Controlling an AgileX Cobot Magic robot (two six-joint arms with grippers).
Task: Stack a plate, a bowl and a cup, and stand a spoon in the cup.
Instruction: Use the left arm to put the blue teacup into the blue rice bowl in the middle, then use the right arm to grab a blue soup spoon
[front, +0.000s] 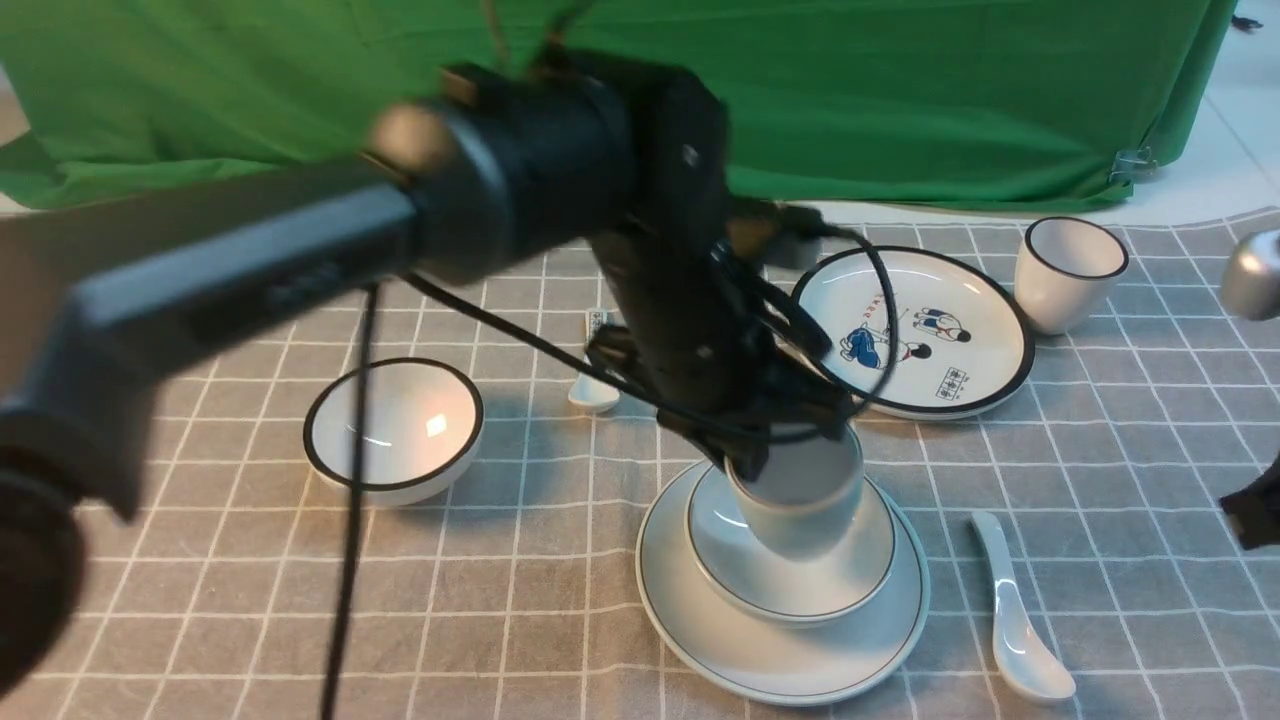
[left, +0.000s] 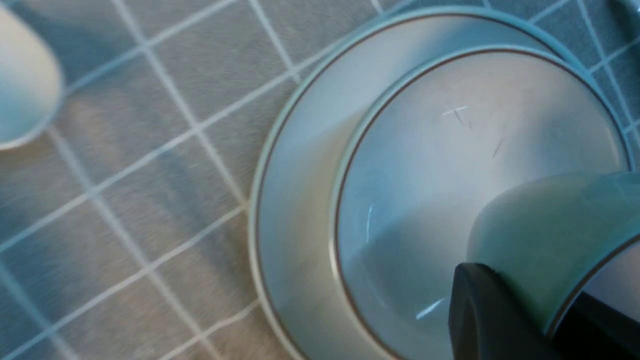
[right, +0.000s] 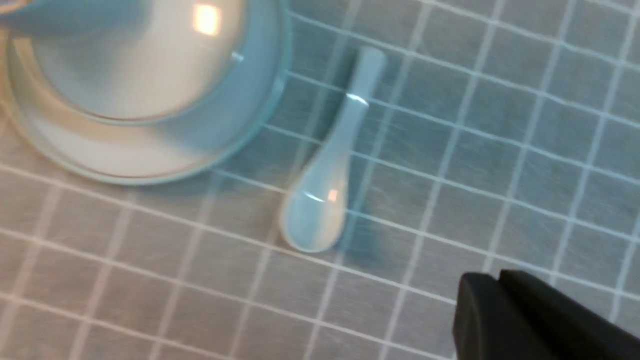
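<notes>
The plain plate (front: 700, 620) lies at front centre with the thin-rimmed bowl (front: 850, 585) on it. My left gripper (front: 760, 450) is shut on the rim of the small cup (front: 800, 500), one finger inside and one outside, and holds it just above the bowl, slightly tilted. The left wrist view shows the cup (left: 550, 225) over the bowl (left: 450, 150) and plate (left: 295, 200). The plain white spoon (front: 1020, 610) lies on the cloth to the right of the plate, also in the right wrist view (right: 330, 165). My right gripper (right: 492, 287) is shut and empty, above the cloth near the spoon.
A black-rimmed bowl (front: 393, 432) sits at the left. A cartoon plate (front: 915, 330) and a black-rimmed cup (front: 1068, 272) stand at the back right. A small marked spoon (front: 594, 375) lies behind the left arm. A green cloth hangs at the back.
</notes>
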